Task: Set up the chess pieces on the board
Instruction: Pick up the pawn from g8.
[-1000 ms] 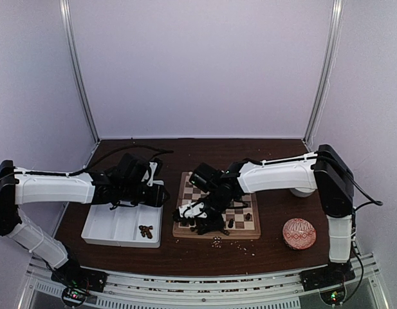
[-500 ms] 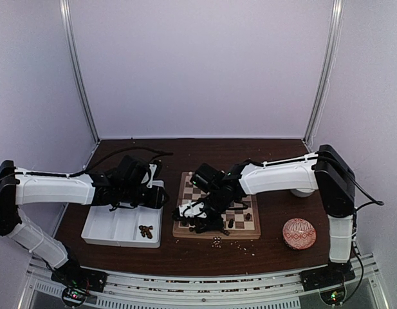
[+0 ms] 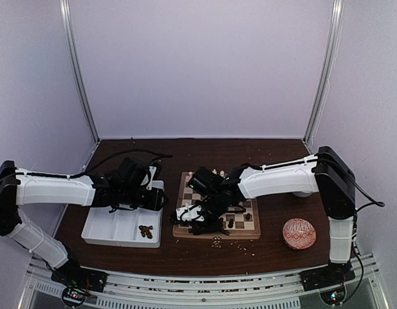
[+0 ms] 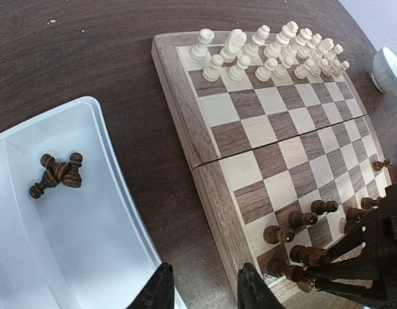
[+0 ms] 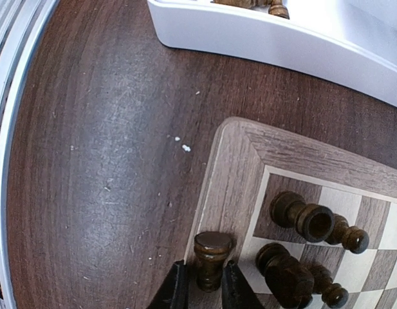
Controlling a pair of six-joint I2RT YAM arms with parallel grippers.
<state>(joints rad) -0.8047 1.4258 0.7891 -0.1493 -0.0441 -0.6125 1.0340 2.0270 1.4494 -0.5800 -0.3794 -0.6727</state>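
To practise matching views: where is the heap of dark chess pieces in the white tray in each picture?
Top external: heap, lower left of centre.
Left wrist: heap, left edge, mid-height.
Right wrist: heap, cut by the top edge.
Shared landmark: wall of the white tray beside the board.

The top view looks down on the whole bench (image 3: 204,151) from high behind its near edge. The left wrist view hangs above the tray (image 4: 89,251), facing the bench's right edge across the board (image 4: 275,135). The right wrist view sits close over the board, facing the tray and the bench's left edge. All three share tray and board.
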